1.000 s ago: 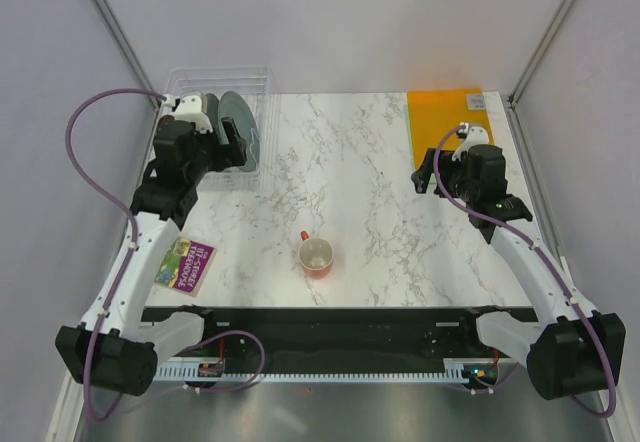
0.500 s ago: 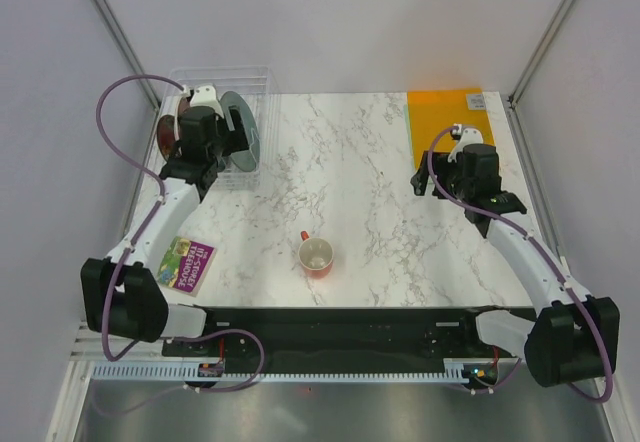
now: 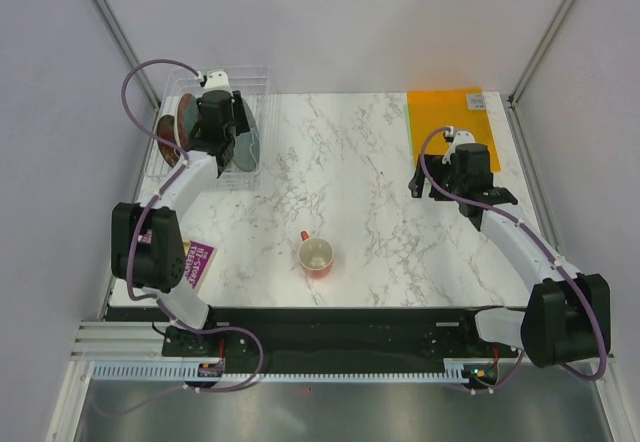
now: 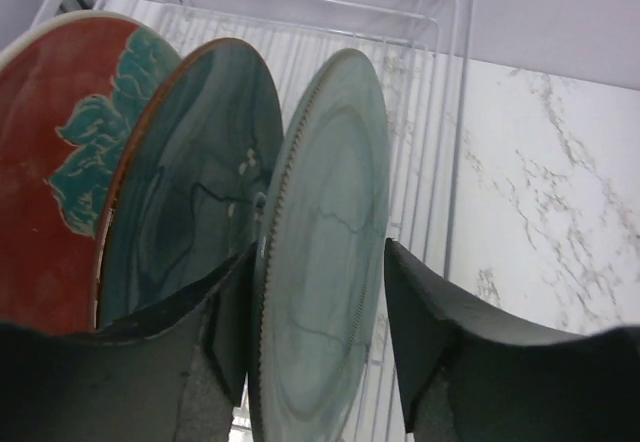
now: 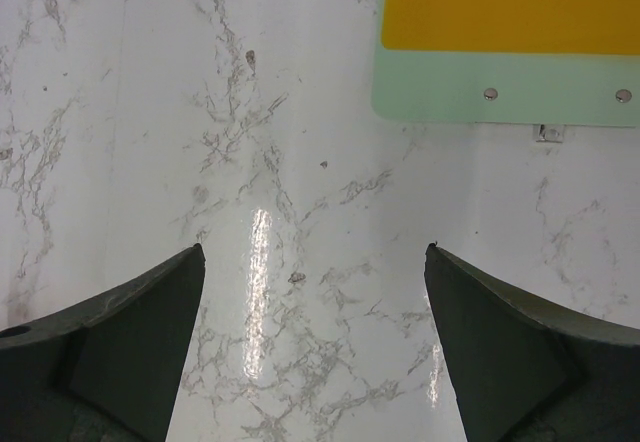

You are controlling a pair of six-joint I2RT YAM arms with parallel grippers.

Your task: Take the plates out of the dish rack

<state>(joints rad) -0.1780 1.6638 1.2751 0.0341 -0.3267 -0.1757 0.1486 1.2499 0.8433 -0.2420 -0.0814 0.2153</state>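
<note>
The plates stand on edge in the clear dish rack (image 3: 258, 80) at the far left. In the left wrist view I see a grey-green plate (image 4: 332, 142), a dark teal plate (image 4: 190, 182) behind it and a red floral plate (image 4: 60, 142) at the left. My left gripper (image 4: 320, 250) straddles the grey-green plate's rim: one finger lies against its back and the other stands a small gap off its front, still open. From above the left gripper (image 3: 224, 138) hangs over the rack. My right gripper (image 5: 315, 252) is wide open over bare marble, holding nothing.
A small red mug (image 3: 316, 255) stands upright at the table's middle front. An orange sheet (image 3: 445, 122) lies flat at the far right, just beyond the right gripper (image 3: 452, 180). A purple card (image 3: 197, 263) lies near the left front edge. Rack wires (image 4: 440, 112) run beside the plates.
My left arm has reached farther into the rack and its jaws have narrowed around the grey-green plate. The right arm has shifted only slightly.
</note>
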